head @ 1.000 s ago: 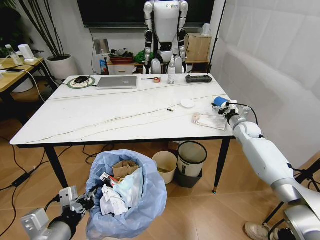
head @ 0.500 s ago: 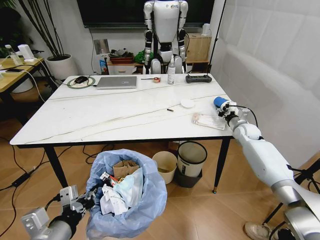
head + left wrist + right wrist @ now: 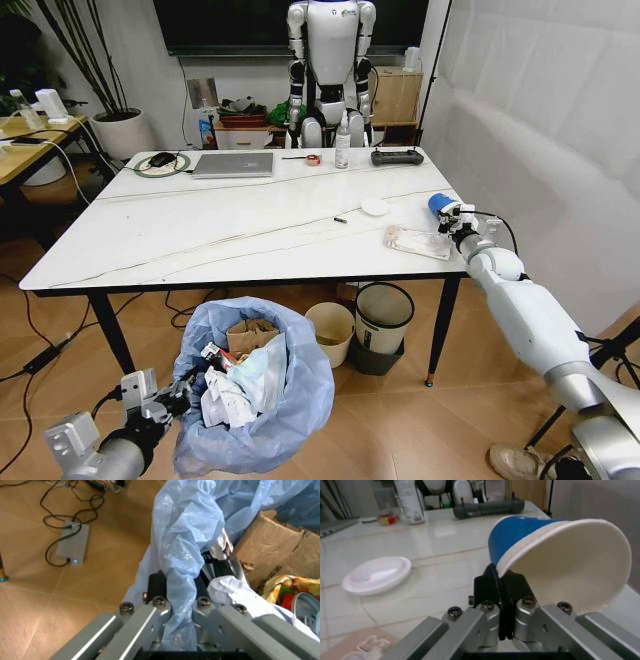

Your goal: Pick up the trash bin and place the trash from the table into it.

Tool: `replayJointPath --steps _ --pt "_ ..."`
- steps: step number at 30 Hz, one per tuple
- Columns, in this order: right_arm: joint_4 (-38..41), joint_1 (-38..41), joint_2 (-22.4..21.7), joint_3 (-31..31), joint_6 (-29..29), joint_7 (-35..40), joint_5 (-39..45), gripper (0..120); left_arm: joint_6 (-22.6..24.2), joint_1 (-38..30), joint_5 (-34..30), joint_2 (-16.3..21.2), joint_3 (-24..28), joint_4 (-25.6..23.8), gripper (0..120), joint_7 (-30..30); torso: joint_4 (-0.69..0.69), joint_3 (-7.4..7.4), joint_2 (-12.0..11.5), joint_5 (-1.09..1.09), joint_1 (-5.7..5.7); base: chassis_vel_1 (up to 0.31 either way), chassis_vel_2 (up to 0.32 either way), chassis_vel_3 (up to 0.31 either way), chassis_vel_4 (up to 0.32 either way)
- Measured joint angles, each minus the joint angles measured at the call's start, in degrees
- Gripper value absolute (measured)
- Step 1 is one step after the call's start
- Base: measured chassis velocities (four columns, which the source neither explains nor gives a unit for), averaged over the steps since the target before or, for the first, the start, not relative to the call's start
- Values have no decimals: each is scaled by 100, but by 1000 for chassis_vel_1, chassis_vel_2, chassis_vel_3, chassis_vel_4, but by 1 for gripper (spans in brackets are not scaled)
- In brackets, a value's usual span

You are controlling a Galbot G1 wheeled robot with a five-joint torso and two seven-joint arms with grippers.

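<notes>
I am holding the bin (image 3: 255, 395) low at my left side, in front of the table (image 3: 200, 235) and below its near edge. My left gripper (image 3: 181, 592) is pinching the bin's rim with the bag (image 3: 187, 543) bunched between the fingers, jaws closed tight on it. Inside the bin I am seeing torn cardboard (image 3: 250, 335), crumpled white paper (image 3: 225, 405) and a colourful wrapper (image 3: 287, 588).

Under the table, a cream bin (image 3: 330, 333) and a white bin with a black rim (image 3: 383, 322) are standing side by side on the floor.

On the table's right half, a white lid (image 3: 375, 207) is lying flat, and nearer the edge a clear wrapper (image 3: 418, 241) is lying flat too.

At the table's right edge, my right gripper (image 3: 502, 592) is clamping the rim of the blue cup (image 3: 555, 558), fingers closed on the cup wall. The cup is tilted on its side, mouth toward my wrist camera, and is raised just above the tabletop, beside the wrapper and apart from the lid.
</notes>
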Motion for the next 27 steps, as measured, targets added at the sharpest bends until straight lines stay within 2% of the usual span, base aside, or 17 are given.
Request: replayJointPath --steps 2,3,5,7,9,10,12,16,18,20,21,23,27 --pt "488 -142 -182 21 -34 -4 206 0 0 -9 -14 26 3 12 0 -2 -1 0 0 0 0 0 0 0 0" --pt "1236 -349 -430 27 -100 -19 526 0 1 -25 -42 52 11 17 0 -11 -2 0 0 -2 0 0 0 0 0" --pt "2045 -587 -697 21 -156 -63 859 0 2 -30 -58 70 23 17 0 -15 -2 -1 0 -4 0 0 0 0 0" --pt "2233 -642 -760 13 -171 -73 946 0 3 -31 -61 72 25 18 0 -17 -3 -1 0 -2 0 0 0 0 0" --pt "3340 -959 -1102 -57 -238 -115 1420 0 4 -35 -73 94 39 23 0 -20 -1 -1 0 -1 0 0 0 0 0" --pt "3542 -1011 -1164 -75 -244 -131 1496 0 4 -37 -76 99 41 28 0 -22 -2 -1 0 -1 0 0 0 0 0" --pt "4739 -1284 -1504 -233 -248 -225 1997 0 5 -49 -102 124 44 38 0 -26 -1 -2 1 -3 -1 0 0 0 0" --pt "5672 -1371 -1684 -484 -245 -265 2557 0 12 -63 -137 161 26 38 0 -30 -2 -1 1 -2 -1 0 0 0 0" --pt "6492 -1272 -1775 -939 -235 -286 2971 0 17 -69 -166 186 -2 37 0 -32 -1 -2 2 -5 -1 0 0 0 0" --pt "6858 -1185 -1826 -1353 -225 -262 3124 0 20 -68 -175 194 -11 31 0 -37 -1 -1 2 -3 -1 0 0 0 0" --pt "6858 -1185 -1826 -1353 -225 -262 3124 0 20 -68 -175 194 -11 31 0 -37 -1 -1 2 -3 -1 0 0 0 0" --pt "7169 -1142 -1880 -1872 -195 -252 3131 0 24 -65 -186 194 -20 14 0 -42 0 -1 2 -3 -1 0 0 0 0" --pt "7244 -1241 -1801 -2549 -106 -292 2835 0 29 -64 -198 194 -30 8 0 -52 -2 -1 1 0 -1 0 0 0 0"
